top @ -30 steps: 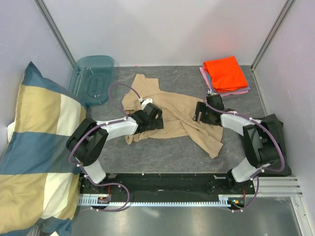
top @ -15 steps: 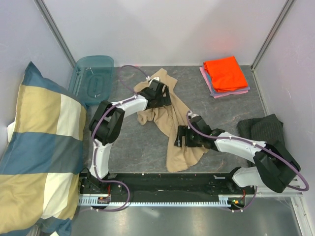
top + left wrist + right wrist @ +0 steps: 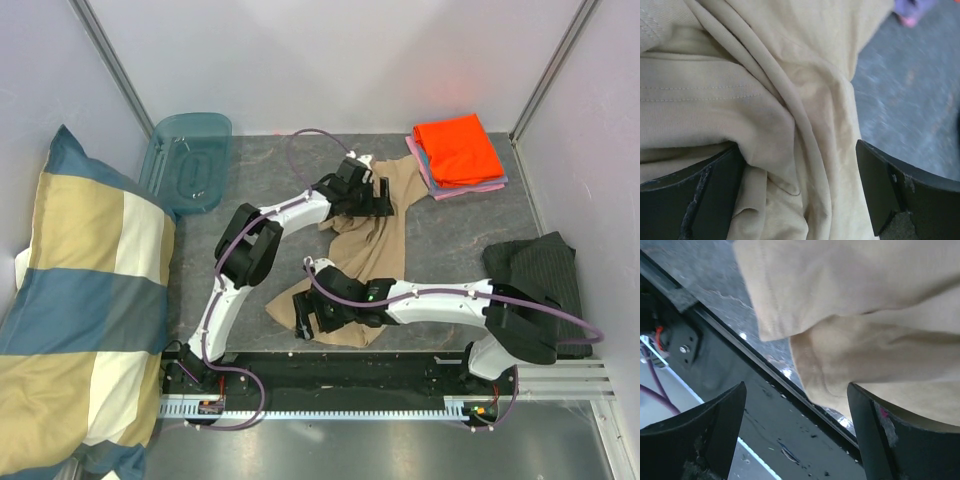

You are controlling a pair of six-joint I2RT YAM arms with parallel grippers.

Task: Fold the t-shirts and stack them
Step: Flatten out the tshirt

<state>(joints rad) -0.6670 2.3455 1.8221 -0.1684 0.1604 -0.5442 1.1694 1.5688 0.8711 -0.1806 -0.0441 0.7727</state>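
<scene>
The right gripper (image 3: 308, 315), jaws spread, hovers over the tan t-shirt (image 3: 375, 245) where its hem reaches the near edge of the surface (image 3: 270, 170) (cloth could slide off there). The left gripper (image 3: 375, 195), equally spread over bunched folds, might drag fabric into the orange stack (image 3: 457, 148).

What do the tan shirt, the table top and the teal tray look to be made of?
Tan t-shirt: soft matte knit, probably cotton jersey. It shows a fine weave, stitched seam lines and limp folds.
Table top: grey with a stone-like mottle and a faint sheen. It is likely laminate or a vinyl mat, but the pictures don't settle which.
Teal tray: translucent glossy plastic, with the surface behind it showing through.
</scene>
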